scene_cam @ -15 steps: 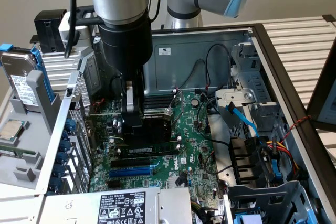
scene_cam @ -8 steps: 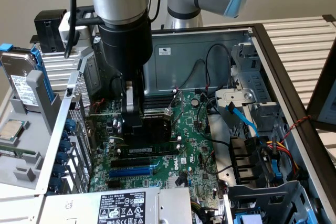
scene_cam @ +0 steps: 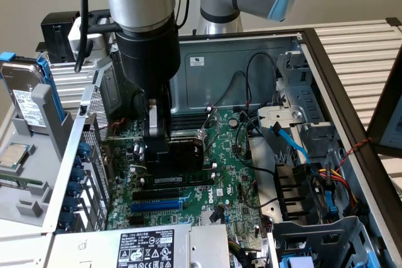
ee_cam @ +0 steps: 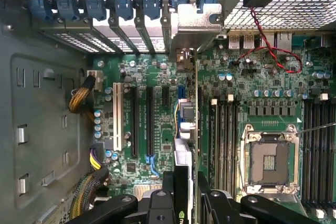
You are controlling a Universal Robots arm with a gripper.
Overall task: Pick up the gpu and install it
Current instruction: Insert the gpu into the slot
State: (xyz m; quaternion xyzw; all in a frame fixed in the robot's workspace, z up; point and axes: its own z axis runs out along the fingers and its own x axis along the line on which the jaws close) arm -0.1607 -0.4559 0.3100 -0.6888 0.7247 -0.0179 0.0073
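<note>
While the arm stands over the open computer case [scene_cam: 251, 61] at the middle of the exterior view, its gripper [scene_cam: 160, 152] is down just above the motherboard [scene_cam: 232, 180], left of the frame's centre. The fingers are clamped on the gpu [scene_cam: 183, 158], one on each face of the card, and the card's black shroud shows beside them. The gpu stands on edge over the expansion slots, above a blue slot [scene_cam: 157, 204] that lies lower in the frame. Its lower edge looks very close to the board, perhaps touching a slot, though the gripper hides the contact.

From the wrist view the gpu [ee_cam: 185, 129] appears edge-on, running away from the gripper [ee_cam: 185, 192] toward the case's rear openings. Its silver bracket [ee_cam: 197, 27] sits against the row of slot covers. The empty processor socket [ee_cam: 268, 161] lies on the motherboard [ee_cam: 157, 77] to one side of the card.

A hard drive [scene_cam: 25, 98] stands in a holder at the exterior view's left, outside the case.
</note>
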